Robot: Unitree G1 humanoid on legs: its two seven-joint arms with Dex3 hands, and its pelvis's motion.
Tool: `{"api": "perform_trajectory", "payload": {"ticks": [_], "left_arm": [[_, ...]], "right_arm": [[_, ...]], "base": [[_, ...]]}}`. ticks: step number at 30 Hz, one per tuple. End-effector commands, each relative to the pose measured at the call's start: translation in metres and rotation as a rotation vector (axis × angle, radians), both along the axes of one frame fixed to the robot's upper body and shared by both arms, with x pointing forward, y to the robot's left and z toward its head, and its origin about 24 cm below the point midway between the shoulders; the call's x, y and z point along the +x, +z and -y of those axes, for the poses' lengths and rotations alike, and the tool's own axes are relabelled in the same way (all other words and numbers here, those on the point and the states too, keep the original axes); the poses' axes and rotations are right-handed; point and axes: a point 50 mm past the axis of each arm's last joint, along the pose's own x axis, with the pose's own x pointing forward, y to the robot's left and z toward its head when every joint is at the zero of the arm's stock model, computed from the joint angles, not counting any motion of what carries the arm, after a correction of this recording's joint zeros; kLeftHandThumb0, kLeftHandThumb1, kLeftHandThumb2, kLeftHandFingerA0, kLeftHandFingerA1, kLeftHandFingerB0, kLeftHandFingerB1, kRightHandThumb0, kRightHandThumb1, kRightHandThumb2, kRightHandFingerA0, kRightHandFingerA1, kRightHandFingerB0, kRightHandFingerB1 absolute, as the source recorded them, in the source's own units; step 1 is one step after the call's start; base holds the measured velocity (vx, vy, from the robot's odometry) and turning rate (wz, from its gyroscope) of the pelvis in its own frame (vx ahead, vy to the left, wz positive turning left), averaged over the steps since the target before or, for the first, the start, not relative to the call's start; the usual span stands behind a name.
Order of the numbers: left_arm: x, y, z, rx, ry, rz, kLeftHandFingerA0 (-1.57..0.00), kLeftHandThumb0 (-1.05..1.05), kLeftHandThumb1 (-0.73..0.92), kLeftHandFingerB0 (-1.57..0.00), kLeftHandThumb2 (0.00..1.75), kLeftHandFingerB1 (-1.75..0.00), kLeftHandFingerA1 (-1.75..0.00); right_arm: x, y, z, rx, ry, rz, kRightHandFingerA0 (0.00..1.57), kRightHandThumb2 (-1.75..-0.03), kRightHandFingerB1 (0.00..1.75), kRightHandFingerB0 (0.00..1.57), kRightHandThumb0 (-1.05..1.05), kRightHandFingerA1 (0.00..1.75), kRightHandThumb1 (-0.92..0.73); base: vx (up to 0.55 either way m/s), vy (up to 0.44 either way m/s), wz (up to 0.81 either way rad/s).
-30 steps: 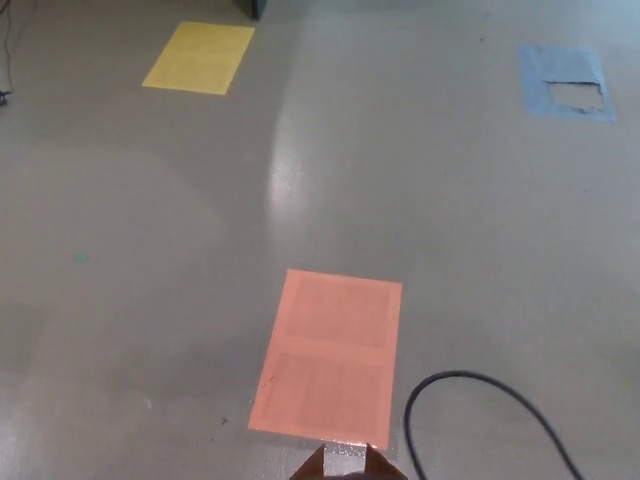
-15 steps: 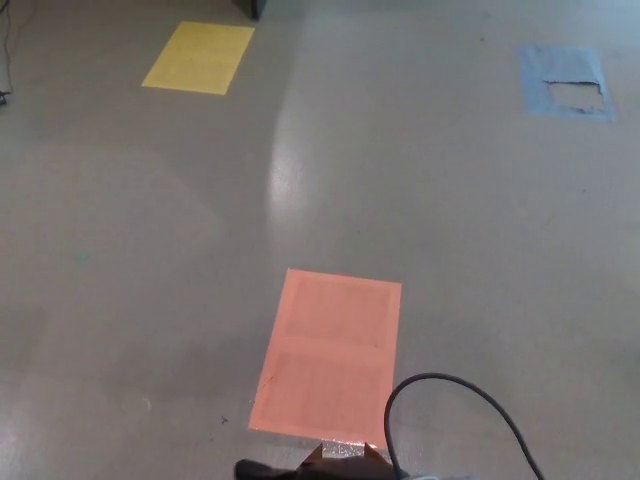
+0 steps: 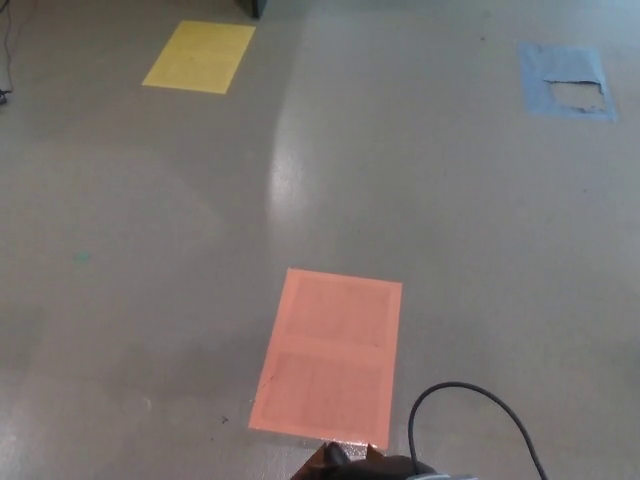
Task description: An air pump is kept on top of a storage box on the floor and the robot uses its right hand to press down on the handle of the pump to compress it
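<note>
- Head view is nearly all bare grey floor [image 3: 420, 200], with a soft glare streak running up from above the orange sheet.
- Landmark: the orange sheet [image 3: 328, 358], a rectangle lying flat on the floor, low and centre, its long side running away from the camera, a faint crease across its middle.
- Black hose [image 3: 470, 405]: loops just right of the orange sheet's near right corner, arcs up and over, then runs off the bottom edge further right.
- At the bottom edge, touching the orange sheet's near edge: a small brown wedge with a shiny patch [image 3: 345, 455] and a dark rounded shape [image 3: 395, 468] with a pale grey rim beside it. The dark shape is the right hand; the wedge is possibly the top of the air pump or the storage box, but too little shows to say which.
- So the pump's position: at best cropped out just below the orange sheet; handle not identifiable.
- Left hand: not visible. Right hand: only partly visible at the bottom edge, so its open or closed state can't be read.
- Yellow sheet [image 3: 199, 57]: far beyond the orange sheet, up and left, flat on the floor.
- Blue sheet [image 3: 565, 82]: far beyond the orange sheet, up and right, with a ragged torn hole showing floor through it.
- Small teal speck [image 3: 81, 257]: left of the orange sheet, well apart.
</note>
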Motion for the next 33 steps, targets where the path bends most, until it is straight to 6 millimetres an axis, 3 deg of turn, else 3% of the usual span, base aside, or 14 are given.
{"api": "perform_trajectory", "payload": {"ticks": [1, 17, 18, 20, 22, 25, 26, 27, 28, 29, 31, 33], "left_arm": [[-0.015, -0.01, 0.002, 0.002, 0.012, 0.008, -0.28, -0.58, 0.78, -0.23, 0.63, -0.29, -0.32], [-0.024, -0.015, 0.002, 0.013, -0.007, -0.016, -0.26, -0.59, 0.78, -0.23, 0.64, -0.29, -0.31], [-0.023, -0.014, 0.001, 0.012, -0.001, -0.01, -0.27, -0.58, 0.78, -0.23, 0.64, -0.29, -0.32], [-0.018, -0.01, 0.0, 0.015, 0.001, 0.005, -0.28, -0.58, 0.78, -0.24, 0.63, -0.29, -0.32], [-0.008, -0.002, -0.002, 0.022, 0.0, 0.033, -0.29, -0.58, 0.78, -0.23, 0.63, -0.29, -0.33], [0.011, 0.013, -0.005, 0.029, 0.006, 0.082, -0.28, -0.57, 0.78, -0.23, 0.63, -0.29, -0.32], [0.019, 0.019, -0.005, 0.028, 0.008, 0.105, -0.27, -0.57, 0.78, -0.23, 0.63, -0.29, -0.32], [0.022, 0.022, -0.005, 0.027, 0.008, 0.114, -0.27, -0.57, 0.78, -0.23, 0.63, -0.29, -0.32], [0.029, 0.027, -0.004, 0.017, 0.016, 0.14, -0.26, -0.56, 0.77, -0.23, 0.63, -0.29, -0.32], [0.035, 0.032, -0.004, 0.013, 0.017, 0.158, -0.24, -0.57, 0.78, -0.22, 0.64, -0.29, -0.31], [0.04, 0.036, -0.003, 0.019, 0.009, 0.169, -0.24, -0.57, 0.78, -0.22, 0.64, -0.29, -0.32], [0.042, 0.038, -0.003, 0.025, 0.003, 0.172, -0.24, -0.57, 0.78, -0.22, 0.64, -0.29, -0.32]], "right_arm": [[-0.011, -0.05, 0.055, -0.328, -0.094, 0.091, 0.09, -0.78, 0.24, 0.09, -0.79, 0.24, -0.92], [-0.026, -0.063, 0.064, -0.355, -0.111, 0.052, 0.09, -0.78, 0.24, 0.09, -0.79, 0.24, -0.92], [-0.018, -0.058, 0.061, -0.305, -0.13, 0.062, 0.09, -1.17, 0.28, 0.09, -0.84, 0.26, -0.83], [-0.007, -0.05, 0.058, -0.263, -0.144, 0.084, 0.09, -1.18, 0.29, 0.09, -0.85, 0.25, -0.83], [0.017, -0.032, 0.052, -0.18, -0.165, 0.134, 0.09, -1.19, 0.27, 0.09, -0.86, 0.27, -0.83], [0.071, 0.024, 0.043, 0.022, -0.189, 0.267, 0.08, -1.18, 0.26, 0.08, -0.84, 0.27, -0.85], [0.086, 0.046, 0.042, 0.092, -0.19, 0.324, 0.1, -0.8, 0.24, 0.1, -0.83, 0.24, -0.91], [0.091, 0.053, 0.042, 0.116, -0.189, 0.343, 0.1, -0.8, 0.24, 0.1, -0.83, 0.24, -0.91], [0.107, 0.085, 0.042, 0.232, -0.183, 0.419, 0.09, -0.74, 0.27, 0.1, -0.7, 0.29, -0.92], [0.119, 0.116, 0.043, 0.329, -0.171, 0.488, 0.07, -1.08, 0.32, 0.09, -0.78, 0.32, -0.79], [0.126, 0.151, 0.045, 0.419, -0.15, 0.559, 0.06, -1.09, 0.29, 0.08, -0.78, 0.29, -0.79], [0.127, 0.16, 0.046, 0.441, -0.14, 0.581, 0.06, -1.09, 0.29, 0.08, -0.78, 0.29, -0.79]], "base": [[0.0, 0.0, 0.0], [0.0, 0.0, 0.0], [0.0, 0.0, 0.0], [0.0, 0.0, 0.0], [0.0, 0.0, 0.0], [0.0, 0.0, 0.0], [0.0, 0.0, 0.0], [0.0, 0.0, 0.0], [0.0, 0.0, 0.0], [0.0, 0.0, 0.0], [0.0, 0.0, 0.0], [0.0, 0.0, 0.0]]}}
